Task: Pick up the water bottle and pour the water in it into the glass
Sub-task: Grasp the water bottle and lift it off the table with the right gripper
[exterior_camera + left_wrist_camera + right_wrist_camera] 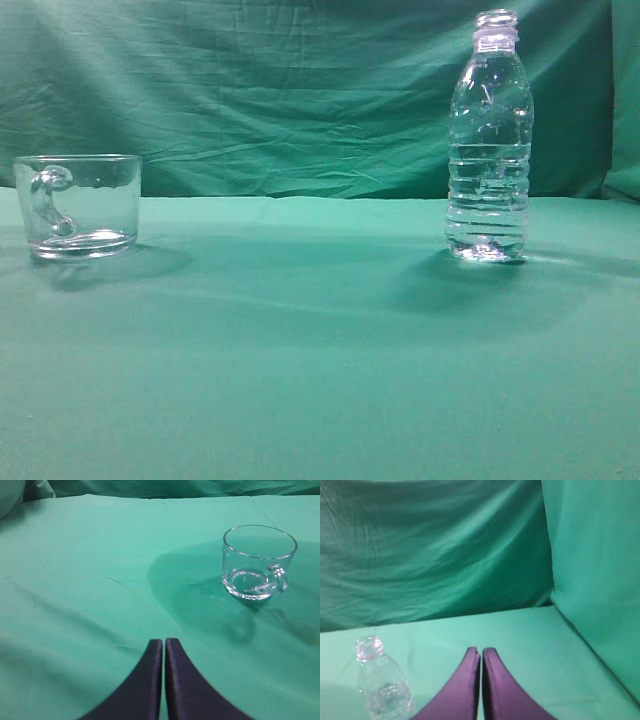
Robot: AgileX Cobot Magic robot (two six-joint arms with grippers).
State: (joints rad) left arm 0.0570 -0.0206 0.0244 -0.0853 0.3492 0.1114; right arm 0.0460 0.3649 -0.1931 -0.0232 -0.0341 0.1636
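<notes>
The water bottle (489, 140) stands upright and capless on the right of the green table, with clear water filling most of it. It also shows at the lower left of the right wrist view (382, 685). The glass (78, 205), a short clear mug with a curved handle, stands at the left and looks empty; it also shows in the left wrist view (258, 562). My left gripper (163, 641) is shut and empty, well short of the glass and left of it. My right gripper (481, 650) is shut and empty, to the right of the bottle. Neither gripper shows in the exterior view.
A green cloth (300, 350) covers the table and a wrinkled green backdrop (280, 90) hangs behind it. A green cloth wall (600, 570) rises at the right of the right wrist view.
</notes>
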